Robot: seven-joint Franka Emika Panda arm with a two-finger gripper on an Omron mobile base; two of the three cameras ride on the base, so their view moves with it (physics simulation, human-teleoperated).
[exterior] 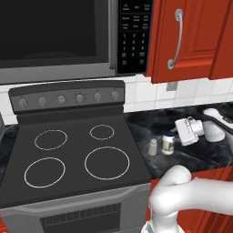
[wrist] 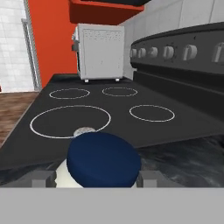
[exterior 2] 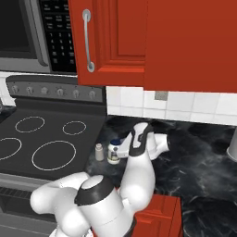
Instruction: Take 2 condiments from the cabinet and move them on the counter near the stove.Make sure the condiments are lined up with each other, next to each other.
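Two condiments stand side by side on the black marble counter [exterior: 145, 125] just right of the stove [exterior: 73, 150], mid-right in the left base view: a small shaker [exterior: 153, 146] and, beside it, a white jar [exterior: 168, 144] with a blue lid. Above, a microwave [exterior: 59, 36] fills the upper left and a closed red cabinet [exterior: 191, 38] the upper right. From the right, the arm reaches low and level. Its gripper [wrist: 92, 177] straddles the jar, a fingertip on each side of it; whether they press it cannot be told.
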